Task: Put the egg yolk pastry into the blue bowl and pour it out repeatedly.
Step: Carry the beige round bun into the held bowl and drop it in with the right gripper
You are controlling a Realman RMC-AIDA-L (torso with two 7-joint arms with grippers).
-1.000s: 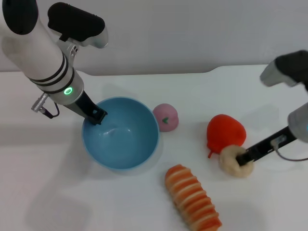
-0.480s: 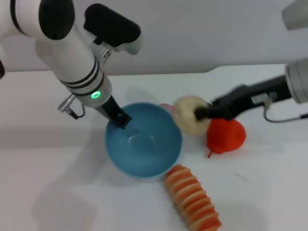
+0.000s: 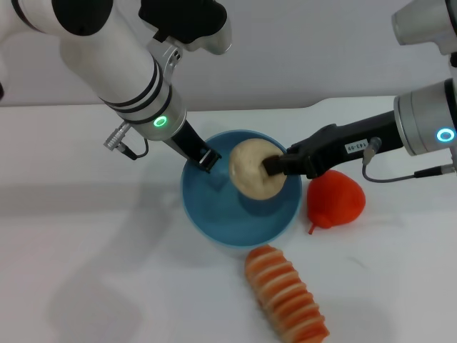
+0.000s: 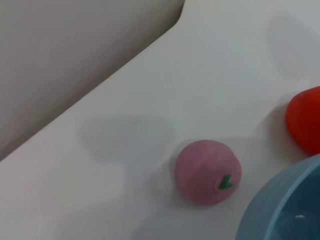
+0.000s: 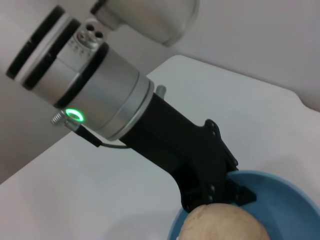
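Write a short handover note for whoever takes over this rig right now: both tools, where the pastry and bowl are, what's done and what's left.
Right tool: shut on the pale beige round egg yolk pastry, holding it above the opening of the round light-blue plastic bowl.
Left tool: gripping the bowl's rim on the robot's left side, bowl held above the white table.
Done: pastry picked up and brought over the bowl.
Left: release the pastry into the bowl, pour it out, then repeat.
Nearby: red pear toy beside the bowl, pink ball with a green mark behind it, orange-and-cream striped roll in front.

light: bright, even | shadows: soft, on table | wrist views: slightly blurry
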